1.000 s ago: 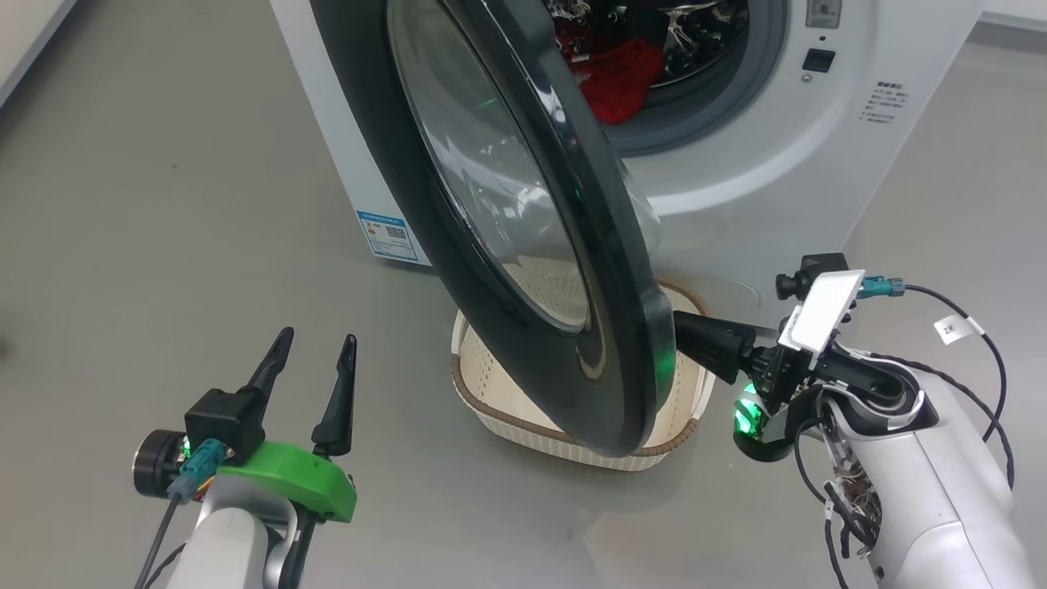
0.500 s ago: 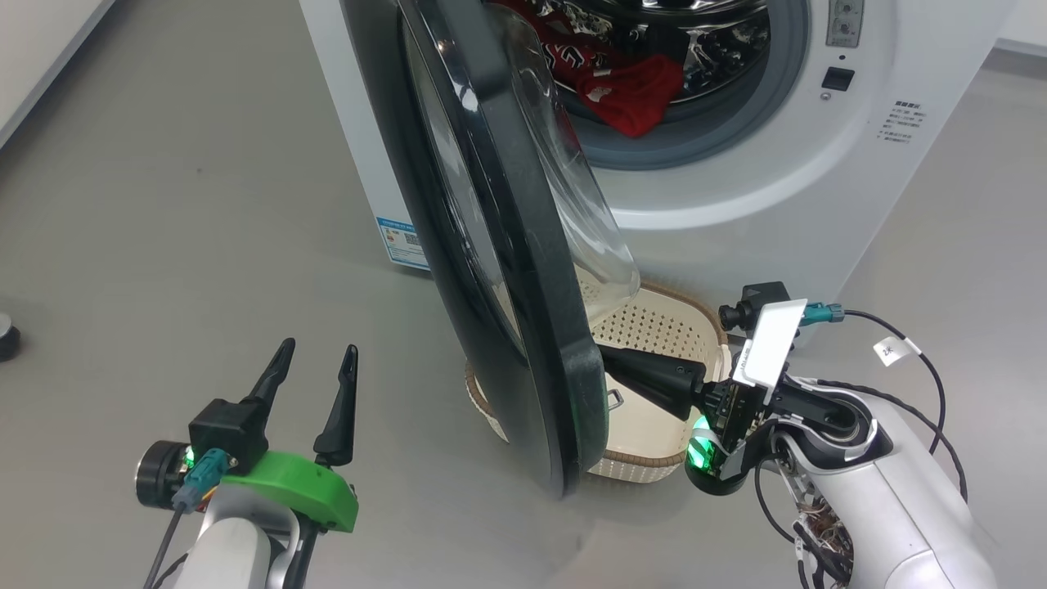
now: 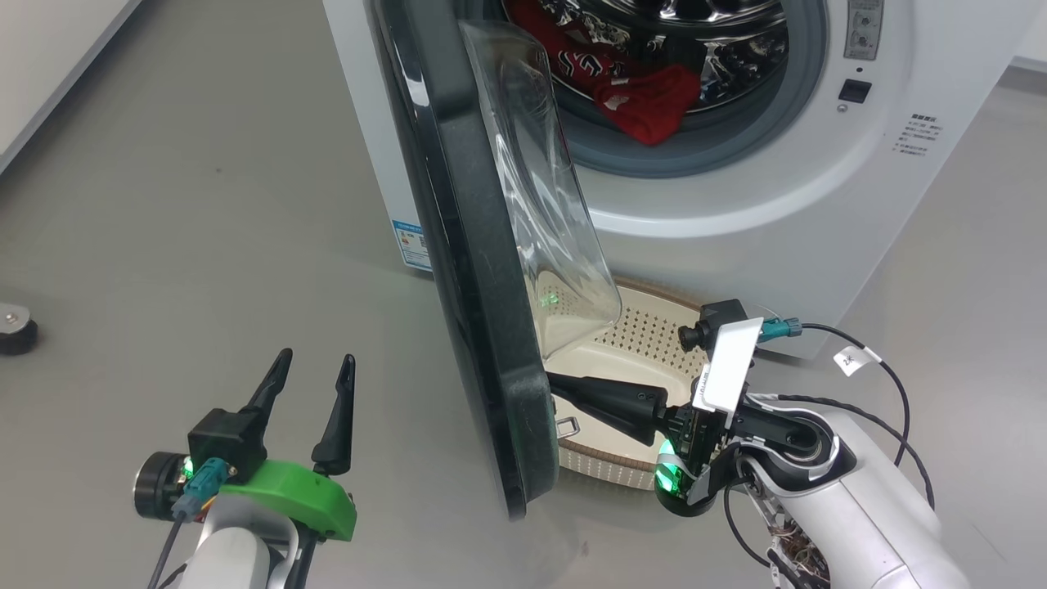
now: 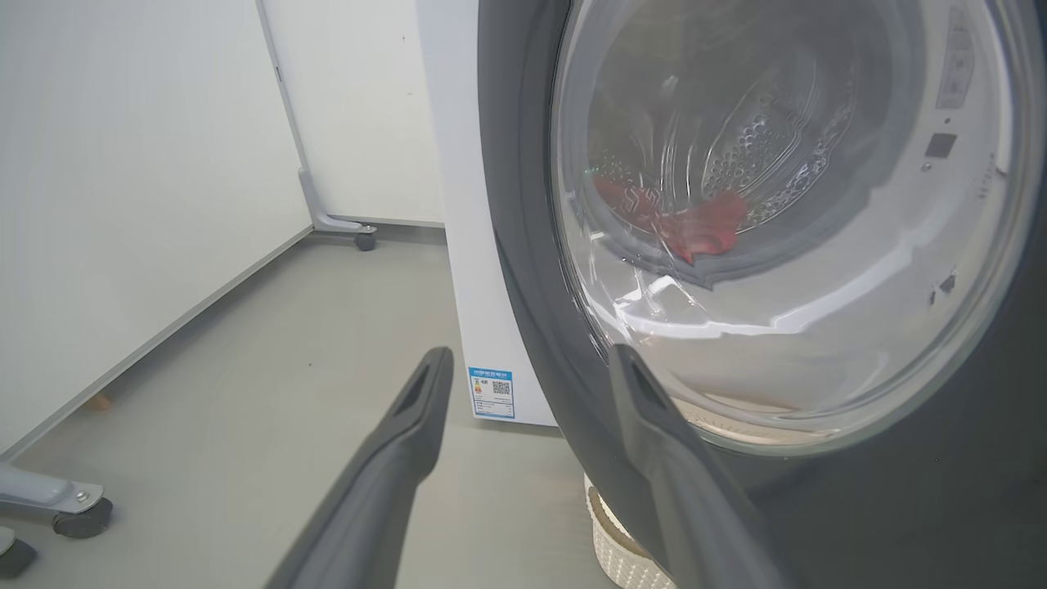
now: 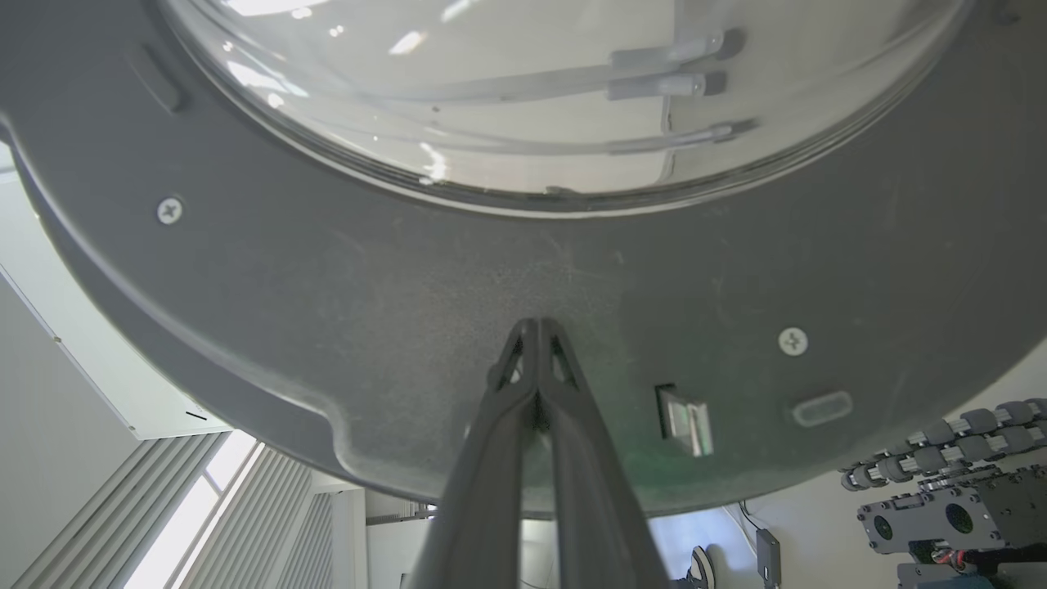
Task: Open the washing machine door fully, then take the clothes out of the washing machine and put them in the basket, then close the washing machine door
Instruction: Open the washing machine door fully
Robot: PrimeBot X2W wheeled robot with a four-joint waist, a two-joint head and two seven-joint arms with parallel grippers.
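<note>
Washing machine door [image 3: 478, 311] stands edge-on down the middle of the head view. Our right gripper [image 3: 553, 383] is pinched together, tips against the door's inner face. Our left gripper [image 3: 316, 357] sits spread apart at lower left. Clothes [image 3: 646, 102] are in the drum up top, and the basket [image 3: 654, 339] is lower centre.

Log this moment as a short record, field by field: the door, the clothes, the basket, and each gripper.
door: washing machine door partly open, standing out from the washing machine
clothes: red clothes inside the drum, at the lower lip of the opening
basket: basket on the floor below the opening, partly behind the door; nothing visible in it
right gripper: right gripper shut, tips against the door's inner face, below the glass
left gripper: left gripper open, holding nothing, on the door's outer side, apart from it
</note>
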